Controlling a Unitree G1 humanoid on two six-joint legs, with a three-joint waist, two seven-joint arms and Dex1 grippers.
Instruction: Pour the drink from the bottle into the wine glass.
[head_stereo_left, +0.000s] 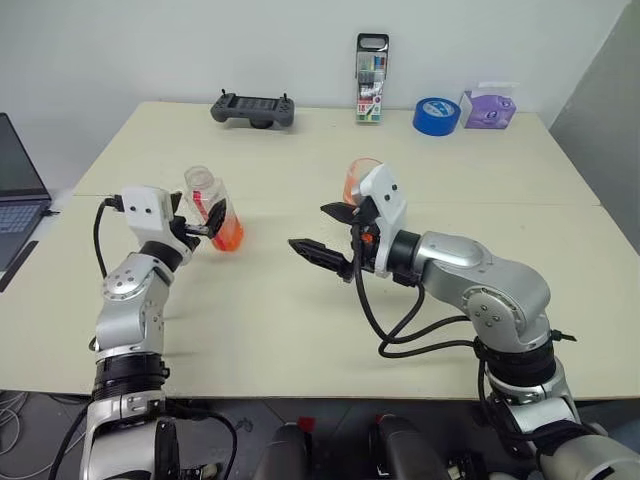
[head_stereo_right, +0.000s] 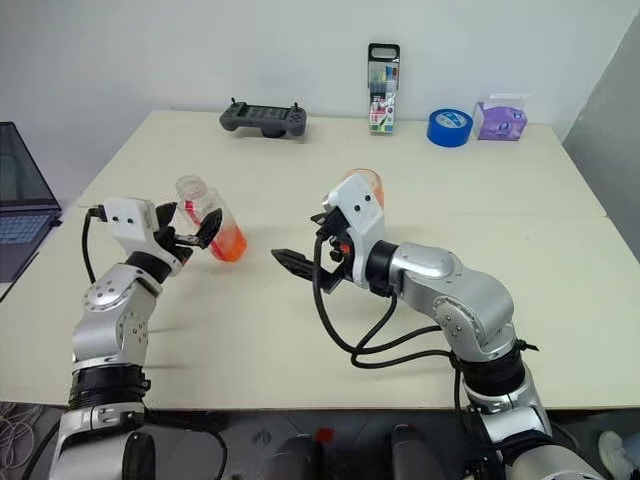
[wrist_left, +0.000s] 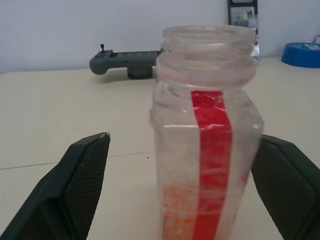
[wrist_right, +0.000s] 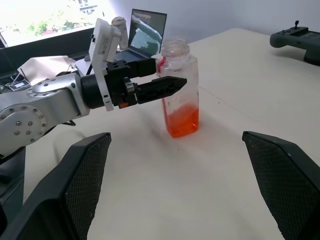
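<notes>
A: What is seen on the cream table?

B: The bottle is seen standing upright on the left side of the table, its mouth uncapped and a red strip running down one side. A shallow layer of the drink, orange-red, is left at its bottom. The left gripper is placed around the bottle, its black fingers spread; in the left wrist view a gap is visible between one finger and the bottle wall, while the other finger is seen close beside the far wall, and contact there cannot be judged.

A: And the wine glass?

B: The wine glass is found near the middle of the table, to the right of the bottle and well apart from it. It is largely hidden behind the white body of the right wrist; orange-red liquid is visible in its bowl. Its stem and foot cannot be made out.

A: How is the right gripper held?

B: The right gripper is pointed toward the left, above the tabletop, with its fingers spread wide and nothing held between them.

A: What is set along the far edge?

B: A grey handheld controller, a clear case of markers, a blue tape roll and a purple tissue box are lined up there. A laptop is seen at the far left.
</notes>
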